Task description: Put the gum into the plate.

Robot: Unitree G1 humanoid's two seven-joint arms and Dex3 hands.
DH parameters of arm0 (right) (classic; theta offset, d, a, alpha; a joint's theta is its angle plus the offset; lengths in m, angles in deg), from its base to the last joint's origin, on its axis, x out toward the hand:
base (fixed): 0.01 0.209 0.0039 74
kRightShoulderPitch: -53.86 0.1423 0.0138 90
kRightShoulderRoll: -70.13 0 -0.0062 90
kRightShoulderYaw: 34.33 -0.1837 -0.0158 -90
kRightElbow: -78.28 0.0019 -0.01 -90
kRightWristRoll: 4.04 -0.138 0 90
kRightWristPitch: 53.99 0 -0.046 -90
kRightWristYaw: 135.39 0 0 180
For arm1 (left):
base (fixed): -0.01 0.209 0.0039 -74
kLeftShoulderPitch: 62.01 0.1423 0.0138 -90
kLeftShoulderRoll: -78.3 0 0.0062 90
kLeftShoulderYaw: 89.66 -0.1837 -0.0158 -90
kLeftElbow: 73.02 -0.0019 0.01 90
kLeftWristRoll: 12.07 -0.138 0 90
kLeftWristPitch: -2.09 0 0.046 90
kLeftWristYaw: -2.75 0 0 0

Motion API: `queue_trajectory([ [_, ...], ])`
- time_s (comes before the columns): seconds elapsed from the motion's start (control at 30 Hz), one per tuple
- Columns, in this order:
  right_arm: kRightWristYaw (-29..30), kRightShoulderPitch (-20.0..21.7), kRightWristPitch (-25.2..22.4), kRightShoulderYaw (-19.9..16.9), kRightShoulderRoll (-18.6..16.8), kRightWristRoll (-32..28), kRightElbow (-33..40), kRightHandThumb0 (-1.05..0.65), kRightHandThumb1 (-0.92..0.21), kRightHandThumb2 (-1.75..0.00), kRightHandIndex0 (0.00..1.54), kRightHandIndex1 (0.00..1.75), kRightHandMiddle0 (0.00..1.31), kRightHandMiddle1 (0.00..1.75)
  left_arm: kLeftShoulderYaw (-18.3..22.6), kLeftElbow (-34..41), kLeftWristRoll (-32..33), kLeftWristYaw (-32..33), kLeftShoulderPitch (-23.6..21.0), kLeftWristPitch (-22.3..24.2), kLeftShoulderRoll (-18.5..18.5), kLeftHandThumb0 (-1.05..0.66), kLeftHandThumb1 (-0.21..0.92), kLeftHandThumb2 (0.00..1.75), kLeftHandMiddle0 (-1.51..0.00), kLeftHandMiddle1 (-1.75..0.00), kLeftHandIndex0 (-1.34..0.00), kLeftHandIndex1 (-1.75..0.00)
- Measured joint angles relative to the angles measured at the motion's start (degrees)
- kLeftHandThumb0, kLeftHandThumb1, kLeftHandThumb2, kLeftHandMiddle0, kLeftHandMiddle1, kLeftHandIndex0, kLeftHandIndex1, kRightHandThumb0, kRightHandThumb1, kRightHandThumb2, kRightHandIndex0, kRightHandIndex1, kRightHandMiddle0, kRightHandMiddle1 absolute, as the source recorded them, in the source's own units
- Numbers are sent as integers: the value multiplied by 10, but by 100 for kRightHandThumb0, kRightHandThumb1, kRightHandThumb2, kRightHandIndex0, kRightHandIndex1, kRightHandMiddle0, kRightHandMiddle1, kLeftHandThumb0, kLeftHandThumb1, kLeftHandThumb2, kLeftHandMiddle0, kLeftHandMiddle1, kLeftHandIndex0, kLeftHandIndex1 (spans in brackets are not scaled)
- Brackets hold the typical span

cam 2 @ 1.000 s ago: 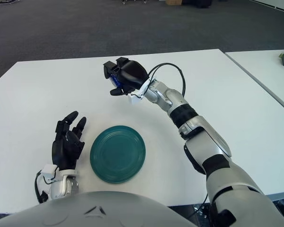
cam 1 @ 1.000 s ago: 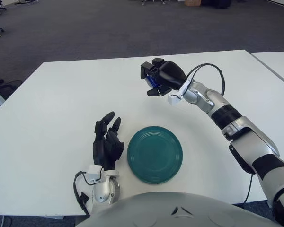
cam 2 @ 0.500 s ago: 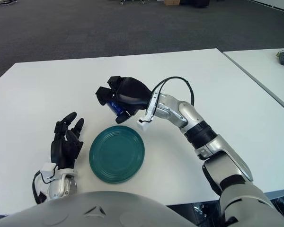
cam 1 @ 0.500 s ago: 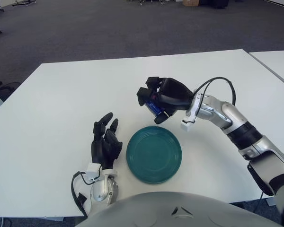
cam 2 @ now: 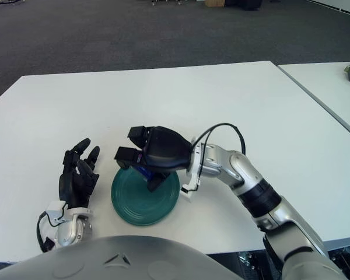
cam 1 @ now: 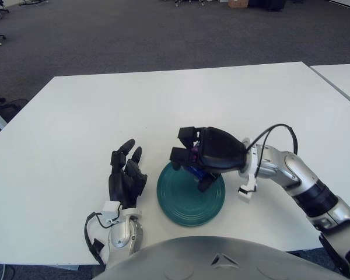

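My right hand (cam 1: 193, 166) hangs just over the far part of the green plate (cam 1: 186, 204), near the table's front edge. Its fingers are curled around the blue gum container (cam 1: 196, 171), of which only a small blue and purple patch shows under the palm. In the right eye view the same hand (cam 2: 144, 166) holds the gum (cam 2: 142, 171) above the plate (cam 2: 140, 203). My left hand (cam 1: 126, 178) hovers above the table just left of the plate, fingers spread and empty.
The white table (cam 1: 93, 116) carries only the plate. A second white table (cam 1: 345, 79) stands at the right, with a narrow gap between. Grey carpet lies beyond the far edge.
My right hand has carried the gum from high over the table's middle down and towards me, to just above the plate. The left hand has stayed put.
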Motion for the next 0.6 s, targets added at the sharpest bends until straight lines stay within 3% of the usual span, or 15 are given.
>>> queue_trajectory([
  [0.6,-68,1,73,9,-14,-38,1,-44,-46,-113,92,175,50,175,-19,23,-46,32,0,18,0,-90,92,93,-43,-46,-14,-94],
])
